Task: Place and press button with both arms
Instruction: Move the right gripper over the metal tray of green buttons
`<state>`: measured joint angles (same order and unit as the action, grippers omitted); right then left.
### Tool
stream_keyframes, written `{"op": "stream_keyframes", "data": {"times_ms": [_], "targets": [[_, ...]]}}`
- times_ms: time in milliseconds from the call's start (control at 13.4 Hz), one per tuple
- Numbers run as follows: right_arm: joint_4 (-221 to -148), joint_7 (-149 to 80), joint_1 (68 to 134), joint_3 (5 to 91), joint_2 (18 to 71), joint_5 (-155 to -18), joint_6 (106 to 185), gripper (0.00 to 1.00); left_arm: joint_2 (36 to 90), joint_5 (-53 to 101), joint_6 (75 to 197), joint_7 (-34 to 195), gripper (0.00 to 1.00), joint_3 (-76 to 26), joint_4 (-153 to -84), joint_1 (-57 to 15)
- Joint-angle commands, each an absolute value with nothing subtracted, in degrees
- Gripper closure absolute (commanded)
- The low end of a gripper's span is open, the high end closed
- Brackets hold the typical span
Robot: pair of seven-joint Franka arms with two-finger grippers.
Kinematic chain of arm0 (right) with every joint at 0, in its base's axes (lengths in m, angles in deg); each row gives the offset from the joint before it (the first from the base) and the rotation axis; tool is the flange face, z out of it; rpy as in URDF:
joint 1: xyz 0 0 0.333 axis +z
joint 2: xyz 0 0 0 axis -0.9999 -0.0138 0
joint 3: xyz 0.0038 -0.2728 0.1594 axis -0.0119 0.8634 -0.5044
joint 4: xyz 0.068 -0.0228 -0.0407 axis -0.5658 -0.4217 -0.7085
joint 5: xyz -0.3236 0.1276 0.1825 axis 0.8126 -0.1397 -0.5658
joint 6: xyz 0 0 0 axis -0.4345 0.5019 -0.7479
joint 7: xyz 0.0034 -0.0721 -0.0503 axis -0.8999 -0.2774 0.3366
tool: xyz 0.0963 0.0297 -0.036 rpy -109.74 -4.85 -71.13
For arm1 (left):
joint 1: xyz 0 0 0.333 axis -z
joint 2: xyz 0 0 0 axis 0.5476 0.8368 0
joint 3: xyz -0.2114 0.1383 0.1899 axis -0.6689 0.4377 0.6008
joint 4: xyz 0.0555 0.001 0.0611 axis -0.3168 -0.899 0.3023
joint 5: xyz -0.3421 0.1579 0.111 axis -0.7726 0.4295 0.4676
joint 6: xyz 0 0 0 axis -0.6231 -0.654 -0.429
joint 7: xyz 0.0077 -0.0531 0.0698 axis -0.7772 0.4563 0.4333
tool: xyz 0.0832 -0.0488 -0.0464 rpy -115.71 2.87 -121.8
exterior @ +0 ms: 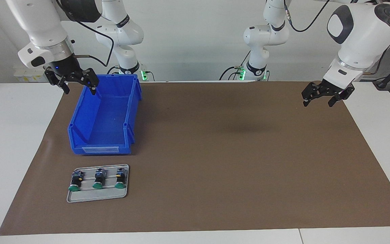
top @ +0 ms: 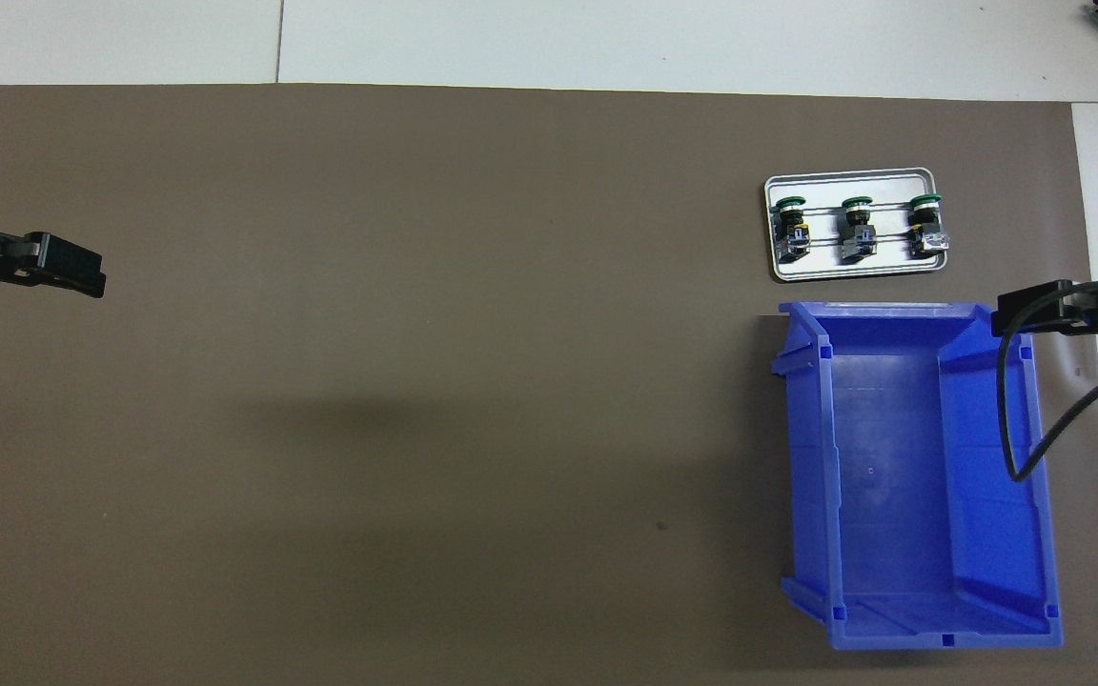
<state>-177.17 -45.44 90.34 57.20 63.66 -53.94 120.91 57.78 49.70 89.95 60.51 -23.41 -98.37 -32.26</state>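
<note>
Three green-capped buttons (exterior: 98, 179) (top: 858, 229) lie side by side on a small grey tray (exterior: 96, 197) (top: 854, 272), toward the right arm's end of the table. No gripper touches them. My right gripper (exterior: 80, 88) (top: 1011, 319) hangs open and empty over the outer side wall of the blue bin (exterior: 86, 115) (top: 892, 476). At the left arm's end, my left gripper (exterior: 318, 102) (top: 72, 272) hangs open and empty above the edge of the brown mat (exterior: 232, 152).
The blue bin holds nothing and stands nearer to the robots than the tray. The brown mat covers most of the white table (exterior: 15, 135). A black cable (top: 1021, 419) from the right arm loops over the bin.
</note>
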Motion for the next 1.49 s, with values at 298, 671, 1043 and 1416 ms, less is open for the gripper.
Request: {"op": "stream_keyframes", "data": {"times_ms": [298, 671, 1043, 1416], "targets": [[-177.8, -44.8, 89.7, 57.0, 64.8, -53.2, 122.0, 0.0, 56.1, 50.3, 92.8, 60.7, 0.0, -23.7, -100.1, -32.4], [-179.2, -42.3, 89.0, 56.8, 60.4, -54.2, 135.1, 0.0, 56.1, 46.9, 93.7, 60.8, 0.0, -24.4, -98.9, -31.5], [-175.8, -36.4, 87.1, 56.8, 44.9, -54.4, 149.9, 0.0, 55.7, 45.2, 93.4, 60.7, 0.0, -24.3, -99.5, -31.6], [-176.1, -36.3, 87.0, 56.8, 34.3, -60.1, 163.3, 0.0, 55.4, 45.5, 92.6, 60.9, 0.0, -24.2, -100.0, -32.3]]}}
